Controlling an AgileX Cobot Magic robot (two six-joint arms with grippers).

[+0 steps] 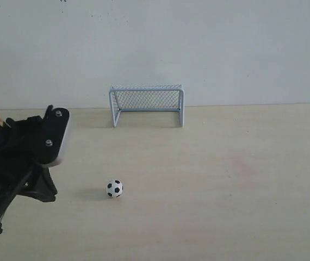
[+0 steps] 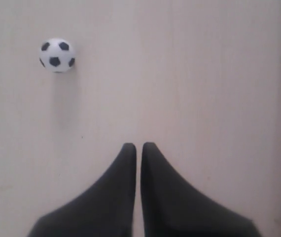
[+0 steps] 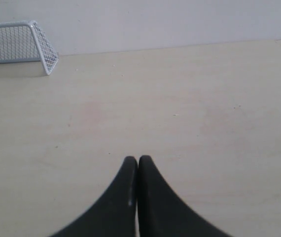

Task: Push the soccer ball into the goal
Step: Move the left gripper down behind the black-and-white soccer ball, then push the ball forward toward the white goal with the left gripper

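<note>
Soccer ball point(image 1: 115, 188), well before goal point(image 1: 147, 100) mouth, goal long axis crosswise, left pincer point(image 2: 138, 146) drawn together, right pincer point(image 3: 138, 159) pressed together, both empty.

the soccer ball point(image 1: 115, 188) is tiny, white with black pentagon patches. it rests on the pale bench point(image 1: 242, 185), left of the middle and nearer the front edge than the back. the goal point(image 1: 147, 104) stands upright along the back edge, a white tube frame with fine mesh netting, open mouth facing forward. the two are well apart, the ball roughly in line with the goal's left post.
</note>
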